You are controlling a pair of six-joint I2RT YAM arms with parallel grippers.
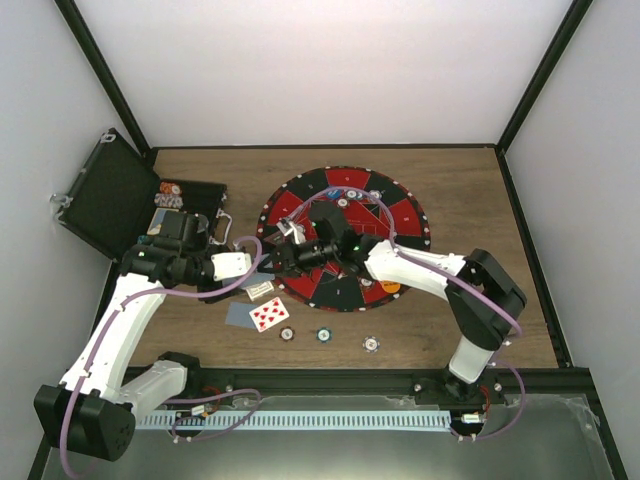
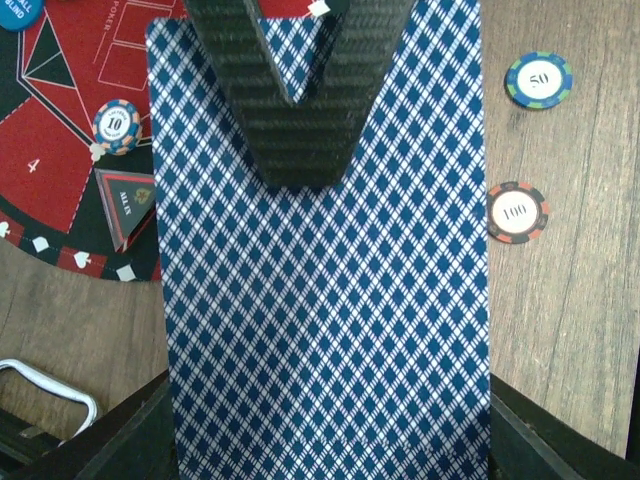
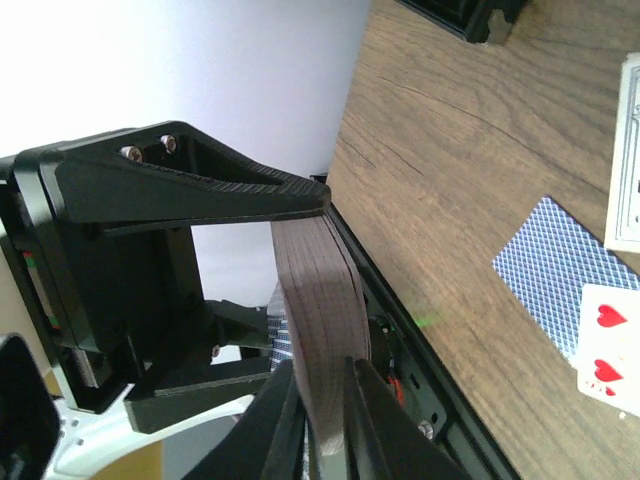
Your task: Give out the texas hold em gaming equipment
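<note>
Top view: left claw (image 1: 272,264) and right claw (image 1: 292,256) meet at the rim of the mat (image 1: 405,215); left wrist: the left claw clamps the deck (image 2: 320,300). Right wrist: the right claw nips the deck's edge, seemingly across several cards; pulling could drag extras loose.

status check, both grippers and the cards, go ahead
Left gripper shut on blue diamond-backed card deck. Right gripper pinching the deck's edge. Nothing in the way; white red-hearts card lies face-up on the wooden table.
</note>
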